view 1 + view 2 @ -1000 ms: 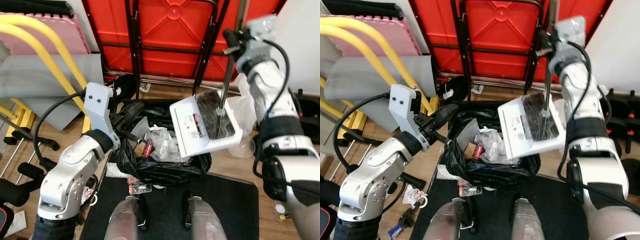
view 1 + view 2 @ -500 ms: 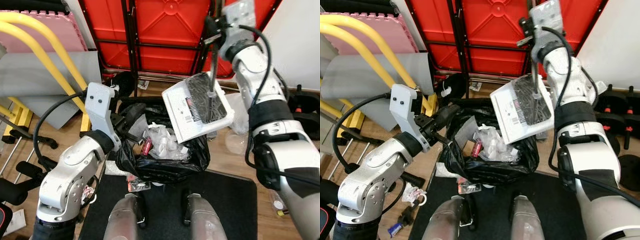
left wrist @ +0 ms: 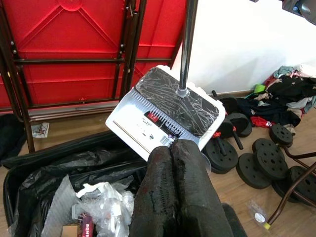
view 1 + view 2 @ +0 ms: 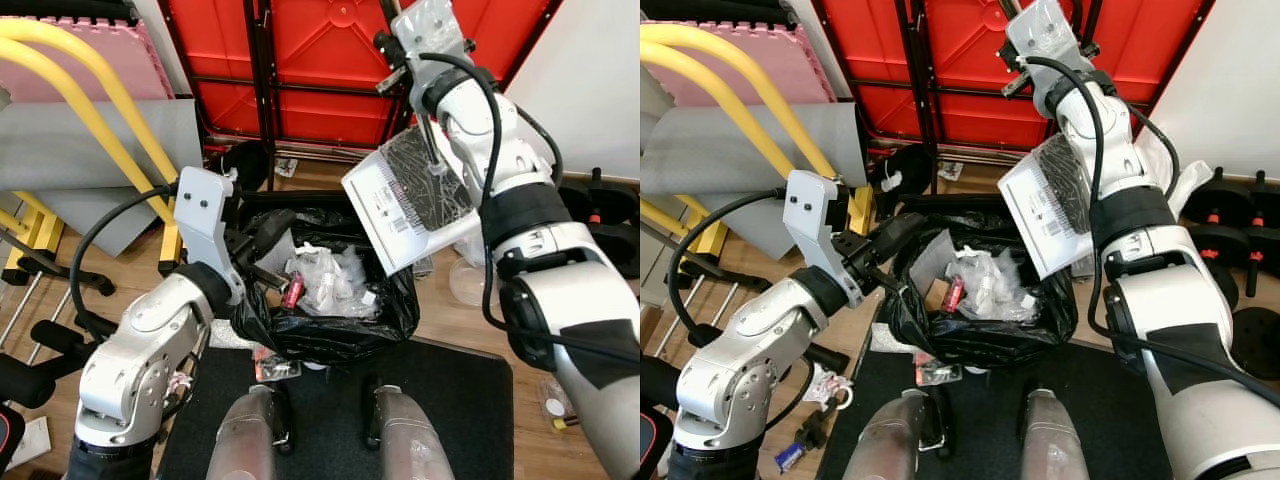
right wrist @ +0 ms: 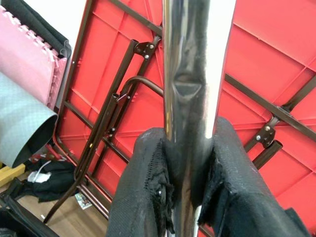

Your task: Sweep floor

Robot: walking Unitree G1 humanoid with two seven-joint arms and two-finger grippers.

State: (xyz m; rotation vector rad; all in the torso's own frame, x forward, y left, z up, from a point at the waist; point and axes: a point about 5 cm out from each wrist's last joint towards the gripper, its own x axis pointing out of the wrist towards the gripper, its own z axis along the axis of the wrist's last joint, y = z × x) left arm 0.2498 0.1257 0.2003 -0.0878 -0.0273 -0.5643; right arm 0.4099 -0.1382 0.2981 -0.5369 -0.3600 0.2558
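Emptying the dustpan over the bin bag

We are judging the tipping step in hand: our right gripper is clamping both fingers on the chrome handle, holding the pan steeply tilted above the bag's far rim, while our left gripper, fingers pressed together, is held above the bag's left edge. Next we are expecting a steeper tip or shake. A red-and-white label is showing on the pan, its writing unreadable
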